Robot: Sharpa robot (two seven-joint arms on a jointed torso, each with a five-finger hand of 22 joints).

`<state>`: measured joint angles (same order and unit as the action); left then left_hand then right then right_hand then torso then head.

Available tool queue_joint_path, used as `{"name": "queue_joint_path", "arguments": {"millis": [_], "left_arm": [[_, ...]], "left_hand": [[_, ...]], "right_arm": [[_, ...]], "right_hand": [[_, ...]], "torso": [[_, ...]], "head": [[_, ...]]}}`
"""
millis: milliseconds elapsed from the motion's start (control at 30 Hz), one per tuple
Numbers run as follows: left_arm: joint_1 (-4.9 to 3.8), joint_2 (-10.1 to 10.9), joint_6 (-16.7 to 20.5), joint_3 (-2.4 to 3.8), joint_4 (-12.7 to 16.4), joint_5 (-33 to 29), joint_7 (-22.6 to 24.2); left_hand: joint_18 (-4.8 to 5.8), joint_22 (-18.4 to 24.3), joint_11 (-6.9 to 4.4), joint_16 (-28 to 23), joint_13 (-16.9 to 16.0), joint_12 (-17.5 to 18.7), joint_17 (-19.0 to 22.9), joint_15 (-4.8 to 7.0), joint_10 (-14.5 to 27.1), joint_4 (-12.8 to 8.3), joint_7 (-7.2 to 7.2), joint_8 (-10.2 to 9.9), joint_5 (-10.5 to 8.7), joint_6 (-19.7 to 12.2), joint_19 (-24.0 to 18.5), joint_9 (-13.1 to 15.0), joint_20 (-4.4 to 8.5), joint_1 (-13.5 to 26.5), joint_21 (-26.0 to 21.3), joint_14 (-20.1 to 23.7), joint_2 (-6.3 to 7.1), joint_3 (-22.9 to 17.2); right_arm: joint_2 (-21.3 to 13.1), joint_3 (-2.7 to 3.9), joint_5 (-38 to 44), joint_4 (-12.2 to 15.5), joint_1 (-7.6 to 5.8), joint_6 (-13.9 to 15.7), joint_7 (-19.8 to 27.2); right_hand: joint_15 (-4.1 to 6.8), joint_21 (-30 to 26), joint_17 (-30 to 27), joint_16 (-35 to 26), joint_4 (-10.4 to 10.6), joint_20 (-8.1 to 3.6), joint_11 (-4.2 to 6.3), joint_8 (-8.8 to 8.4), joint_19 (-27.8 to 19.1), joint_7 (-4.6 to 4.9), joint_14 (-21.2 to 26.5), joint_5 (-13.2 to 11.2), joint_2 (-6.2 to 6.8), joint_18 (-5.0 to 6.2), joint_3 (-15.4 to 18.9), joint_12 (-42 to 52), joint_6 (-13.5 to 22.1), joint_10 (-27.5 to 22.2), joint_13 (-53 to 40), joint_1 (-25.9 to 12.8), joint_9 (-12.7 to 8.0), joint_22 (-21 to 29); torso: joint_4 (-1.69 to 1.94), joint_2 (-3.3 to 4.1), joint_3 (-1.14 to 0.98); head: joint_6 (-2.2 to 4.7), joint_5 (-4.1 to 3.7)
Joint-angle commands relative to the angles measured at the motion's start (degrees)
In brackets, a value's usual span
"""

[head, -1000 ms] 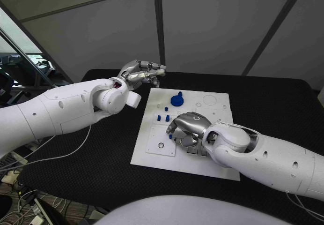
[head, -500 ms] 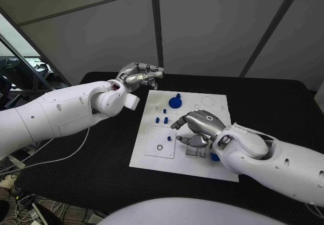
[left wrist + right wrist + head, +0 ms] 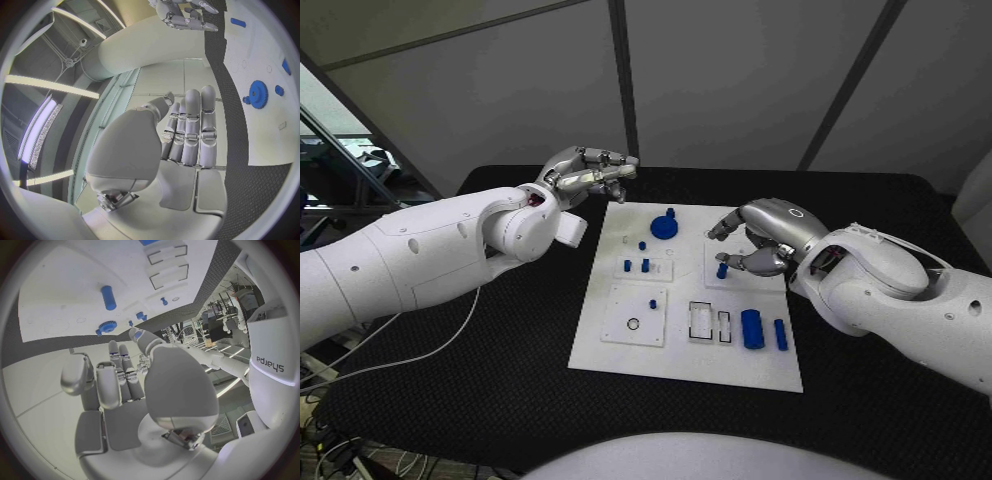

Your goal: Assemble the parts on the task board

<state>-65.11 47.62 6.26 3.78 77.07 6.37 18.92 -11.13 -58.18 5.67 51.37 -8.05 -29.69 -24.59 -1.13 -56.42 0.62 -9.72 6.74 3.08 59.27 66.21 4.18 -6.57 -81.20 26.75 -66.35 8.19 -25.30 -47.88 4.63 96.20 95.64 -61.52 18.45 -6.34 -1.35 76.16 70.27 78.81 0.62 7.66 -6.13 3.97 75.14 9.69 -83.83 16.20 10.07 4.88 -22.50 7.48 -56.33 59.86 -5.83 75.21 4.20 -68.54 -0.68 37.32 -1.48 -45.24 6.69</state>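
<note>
Right hand hovers near a blue peg on the board

While the left hand (image 3: pixel 593 170) hovers part open and empty off the board's (image 3: pixel 625 355) far left corner, the right hand (image 3: pixel 759 240) hovers near a short blue peg (image 3: pixel 723 270) standing on the board's right half. On the board, a blue gear (image 3: pixel 665 226) sits at the far end, small pins (image 3: pixel 636 266) left of centre, and two blue cylinders (image 3: pixel 763 331) lie near the right edge. The board rests mid-worktop (image 3: pixel 473 400).

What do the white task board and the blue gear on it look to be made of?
The flat white task board looks like matte plastic or painted sheet: even, dull surface with no glare and shallow cut-out recesses. The round blue gear looks like moulded or printed plastic: uniform saturated colour, toothed rim, no metallic shine. Neither can be confirmed by look alone.
</note>
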Motion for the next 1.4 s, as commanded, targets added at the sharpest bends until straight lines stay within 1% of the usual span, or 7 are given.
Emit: {"name": "queue_joint_path", "arguments": {"millis": [33,100,267,400,733,1033,1400], "left_arm": [[-0.10,-0.15,-0.95,-0.01,-0.03,-0.27,0.10],[-0.10,-0.18,-0.95,-0.04,-0.03,-0.27,0.12],[-0.10,-0.16,-0.83,-0.07,-0.07,-0.27,0.16],[-0.10,-0.14,-0.77,-0.08,-0.05,-0.27,0.21],[-0.11,-0.10,-0.69,-0.09,0.00,-0.27,0.30],[-0.11,-0.10,-0.62,-0.09,0.01,-0.27,0.29],[-0.11,-0.09,-0.49,-0.09,0.01,-0.27,0.26]], "left_hand": [[0.66,0.05,0.02,-0.32,-0.02,-0.39,0.05,0.08,0.50,-0.30,-0.12,0.25,0.23,-0.43,-0.35,0.04,-0.07,0.41,-0.21,0.26,0.04,0.13],[0.66,0.05,0.02,-0.32,-0.02,-0.39,0.05,0.08,0.50,-0.30,-0.12,0.25,0.23,-0.43,-0.35,0.04,-0.07,0.41,-0.21,0.26,0.04,0.13],[0.66,0.05,0.02,-0.32,-0.02,-0.39,0.05,0.08,0.50,-0.30,-0.12,0.25,0.23,-0.43,-0.35,0.04,-0.07,0.41,-0.21,0.26,0.04,0.13],[0.66,0.05,0.02,-0.32,-0.02,-0.39,0.05,0.08,0.50,-0.30,-0.12,0.25,0.23,-0.43,-0.35,0.04,-0.07,0.41,-0.21,0.26,0.04,0.13],[0.66,0.05,0.02,-0.32,-0.02,-0.39,0.05,0.08,0.50,-0.30,-0.12,0.25,0.23,-0.43,-0.35,0.04,-0.07,0.41,-0.21,0.26,0.04,0.13],[0.66,0.05,0.02,-0.32,-0.02,-0.39,0.05,0.08,0.50,-0.30,-0.12,0.25,0.23,-0.43,-0.35,0.04,-0.07,0.41,-0.21,0.26,0.04,0.13],[0.66,0.06,0.02,-0.34,-0.02,-0.40,0.07,0.08,0.50,-0.30,-0.12,0.26,0.23,-0.43,-0.35,0.04,-0.07,0.41,-0.22,0.26,0.04,0.13]], "right_arm": [[0.12,0.08,0.98,-0.52,-0.23,-5.55,-1.12],[0.24,0.10,1.54,-0.93,-0.28,-7.21,-1.18],[0.65,0.08,2.21,-1.85,-0.32,-10.79,-1.38],[1.14,0.03,2.75,-2.55,-0.32,-12.38,-1.62],[2.24,-0.09,3.58,-3.94,-0.30,-13.21,-2.05],[2.74,-0.30,3.66,-4.22,-0.28,-14.08,-2.08],[3.45,-0.47,3.88,-4.99,-0.25,-15.50,-2.30]], "right_hand": [[-0.04,-0.46,-0.07,0.00,0.12,-0.15,-0.06,0.13,-0.32,-0.38,-2.41,0.00,0.57,0.21,0.74,0.35,-0.01,-0.70,0.13,0.11,0.04,0.21],[-0.02,-0.73,0.05,0.11,0.25,-0.18,-0.03,0.12,-0.55,-0.49,-2.45,-0.12,0.61,0.29,1.35,0.51,0.03,-1.09,0.22,0.16,0.05,0.57],[0.03,-1.11,0.00,0.18,0.58,-0.21,0.02,0.11,-0.81,-0.82,-2.48,-0.47,0.56,0.37,2.76,0.99,0.12,-1.76,0.36,0.26,0.07,0.99],[0.07,-1.14,-0.20,0.10,0.72,-0.24,0.10,0.14,-0.76,-0.92,-2.44,-0.69,0.27,0.36,3.25,1.45,0.10,-1.68,0.35,0.48,0.09,0.99],[0.28,-0.90,-0.86,-0.24,0.76,-0.42,0.32,0.40,-0.28,-0.73,-2.28,-0.61,-0.96,0.26,3.22,2.99,-0.47,-0.47,0.34,1.73,0.22,0.57],[0.76,0.60,0.41,0.68,0.68,-0.84,0.88,1.35,1.37,-0.63,-2.70,-0.60,-2.34,-0.21,1.17,4.41,-3.14,3.56,0.45,3.26,0.66,-1.55],[1.15,1.27,0.93,1.14,0.52,-1.20,1.38,1.60,1.99,-0.84,-2.85,-0.84,-2.61,-0.41,-0.20,4.25,-4.56,6.34,0.63,3.87,0.80,-2.50]], "torso": [[0.09,0.09,-0.04],[0.16,0.15,-0.01],[0.09,0.10,-0.01],[0.10,0.14,0.01],[0.10,0.12,0.00],[0.07,0.11,-0.01],[0.08,0.12,0.00]], "head": [[0.10,-0.24],[0.15,-0.34],[0.08,-0.17],[0.03,-0.14],[-0.18,-0.01],[-0.42,0.05],[-0.61,0.10]]}}
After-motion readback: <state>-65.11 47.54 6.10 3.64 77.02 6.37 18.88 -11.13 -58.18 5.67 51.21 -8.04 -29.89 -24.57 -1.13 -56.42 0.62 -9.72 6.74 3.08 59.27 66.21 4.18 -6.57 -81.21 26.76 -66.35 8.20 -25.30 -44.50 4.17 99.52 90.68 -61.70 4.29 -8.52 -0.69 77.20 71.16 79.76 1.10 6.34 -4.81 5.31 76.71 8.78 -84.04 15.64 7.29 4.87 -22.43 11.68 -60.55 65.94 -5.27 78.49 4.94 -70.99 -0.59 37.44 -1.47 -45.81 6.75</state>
